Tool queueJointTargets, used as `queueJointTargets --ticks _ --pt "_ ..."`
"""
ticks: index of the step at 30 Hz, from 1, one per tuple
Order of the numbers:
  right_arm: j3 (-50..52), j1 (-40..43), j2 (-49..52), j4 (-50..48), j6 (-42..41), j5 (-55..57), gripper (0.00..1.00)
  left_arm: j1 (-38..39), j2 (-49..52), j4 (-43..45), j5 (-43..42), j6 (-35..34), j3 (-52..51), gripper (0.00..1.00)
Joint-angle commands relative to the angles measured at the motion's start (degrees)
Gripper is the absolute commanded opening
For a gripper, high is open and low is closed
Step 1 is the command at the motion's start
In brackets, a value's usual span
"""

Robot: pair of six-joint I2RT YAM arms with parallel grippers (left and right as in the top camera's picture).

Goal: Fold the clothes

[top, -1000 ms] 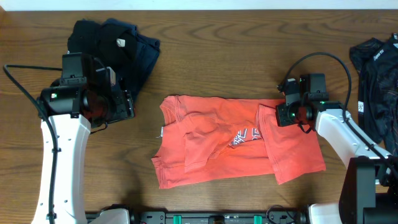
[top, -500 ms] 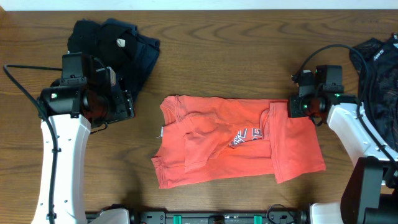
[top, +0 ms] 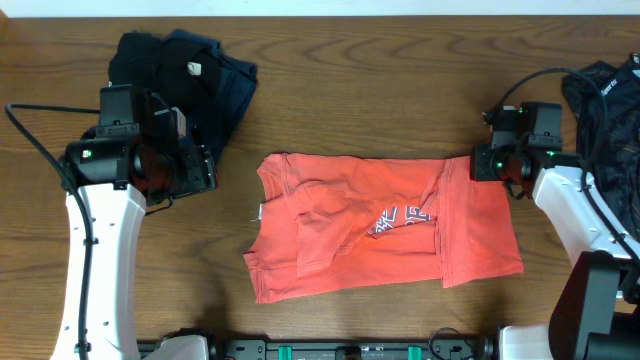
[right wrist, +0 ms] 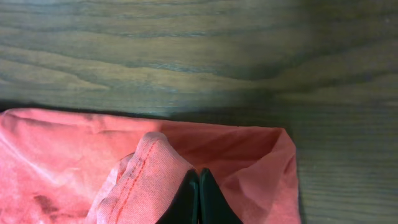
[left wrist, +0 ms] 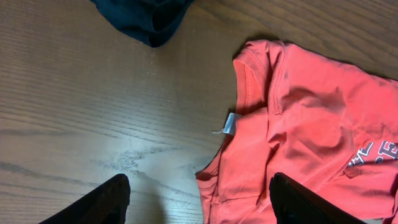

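Orange-red T-shirt (top: 350, 240) lies crumpled and partly folded at the centre of the wooden surface (top: 380, 90), collar to the left, navy-and-white lettering (top: 400, 218) showing near the middle. Right gripper (top: 474, 164) sits at the shirt's far right corner; in the right wrist view its jaws are closed tight on a raised fold of the red fabric (right wrist: 149, 168), stitched hem visible beside the tips, right gripper (right wrist: 198, 177) pinching it just above the surface. Left gripper (top: 205, 165) hangs left of the shirt, apart from it, jaws wide apart and holding nothing; in the left wrist view the left gripper (left wrist: 199, 186) looks down on the collar and a small white tag (left wrist: 230, 123) poking out at the neck edge. Dark navy and black pile (top: 185, 75) is bunched at the far left, well apart from the shirt. Black garment (top: 605, 130) lies at the right edge, beside the right arm.
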State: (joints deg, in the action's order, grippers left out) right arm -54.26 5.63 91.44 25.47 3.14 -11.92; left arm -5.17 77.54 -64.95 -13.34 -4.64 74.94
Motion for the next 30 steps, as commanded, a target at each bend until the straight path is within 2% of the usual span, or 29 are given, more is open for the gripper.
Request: queueJointTargets --ticks 1,3,6,7,9,14,20,30 --pt "-0.9 0.5 -0.9 0.4 -1.8 -0.3 0.01 -0.2 -0.5 -0.3 -0.1 0.3 0.3 0.74" --pt "-0.9 0.5 -0.9 1.2 -2.3 -0.3 0.04 -0.2 -0.5 -0.3 -0.1 0.3 0.3 0.73" --pt "-0.9 1.2 -0.9 2.8 -4.4 -0.3 0.41 -0.2 -0.5 -0.3 -0.1 0.3 0.3 0.74" --pt "-0.9 1.9 -0.9 3.7 -6.5 -0.3 0.47 -0.2 -0.5 -0.3 -0.1 0.3 0.3 0.73" --pt "-0.9 3.5 -0.9 5.2 -10.0 -0.5 0.52 -0.2 -0.5 -0.5 -0.1 0.3 0.3 0.74" --pt "-0.8 9.6 -0.9 11.4 -11.0 -3.5 0.56 -0.2 -0.5 -0.8 -0.1 0.3 0.3 0.74" --pt "-0.6 15.6 -0.7 16.5 -8.2 -3.6 0.55 -0.2 -0.5 -0.7 -0.1 0.3 0.3 0.74" --pt "3.8 17.1 1.9 15.0 -5.8 -7.6 0.54 -0.2 -0.5 -1.1 -0.1 0.3 0.3 0.74"
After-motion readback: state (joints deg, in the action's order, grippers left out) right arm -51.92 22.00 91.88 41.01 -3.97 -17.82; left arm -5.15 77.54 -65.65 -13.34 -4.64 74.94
